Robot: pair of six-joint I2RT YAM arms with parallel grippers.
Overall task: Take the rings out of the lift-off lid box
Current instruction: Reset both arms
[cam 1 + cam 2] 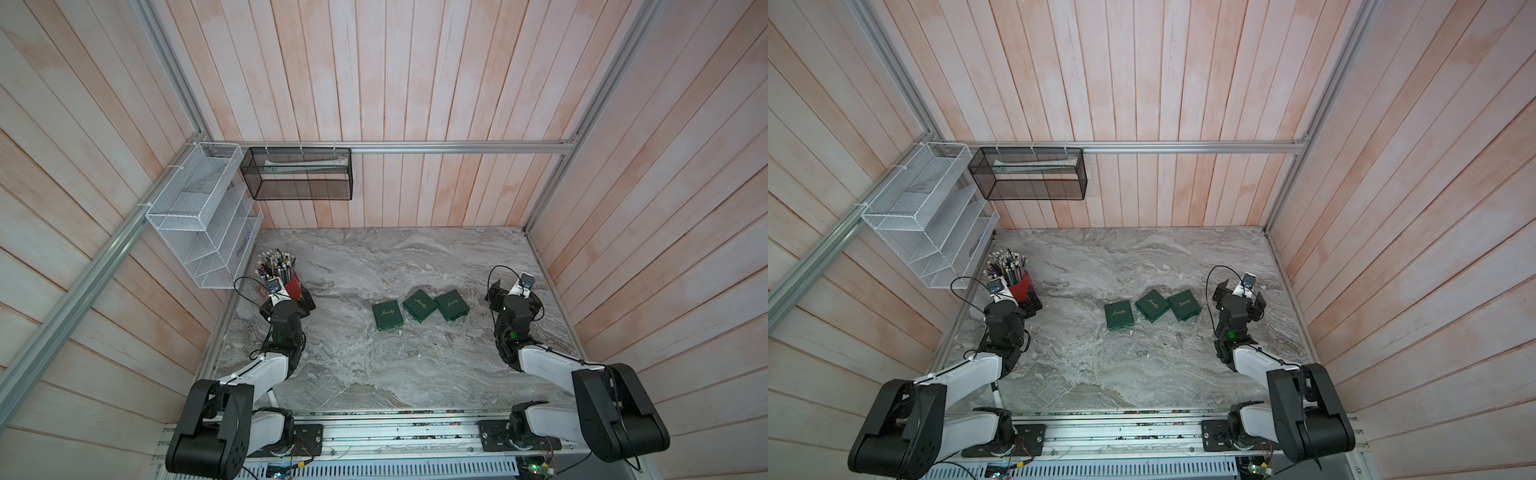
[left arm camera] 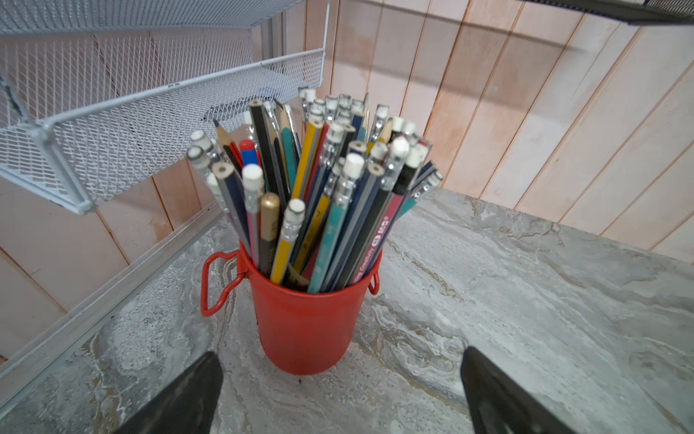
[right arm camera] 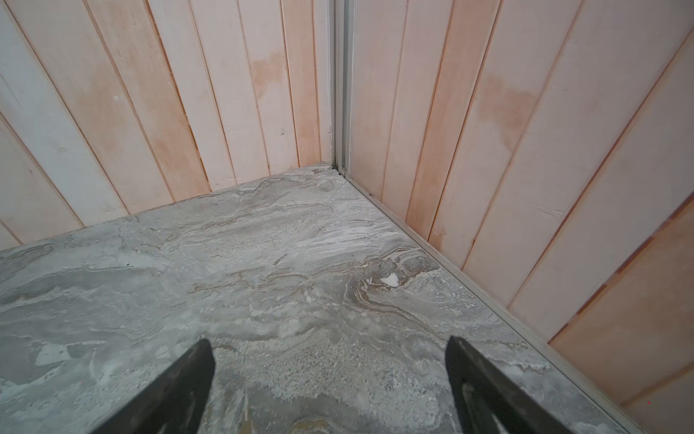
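**Standing clear of three lidded boxes**

Both arms sit out at the sides with nothing in hand. The left jaws gape as wide as they go and are empty. The right jaws are spread just as wide, also empty, over bare tabletop (image 3: 263, 282) and facing a wall corner.

Between the two sets of jaws, nearer the right ones and well apart from both, three green boxes (image 1: 420, 306) lie close together in both top views. Each has its lid on, so any rings inside are hidden and a lid must come off first.

Two pale specks (image 1: 400, 332) rest on the tabletop just beside the boxes, far from either jaws. They are too small to tell rings from scraps.

Straight ahead of the left jaws stands a red cup (image 2: 304, 327) crammed with pencils (image 2: 319, 180). By my reading it is only a bystander where that arm is parked.

Each lid reads "Jewelry" in gold script, and one pencil shows "M&G".
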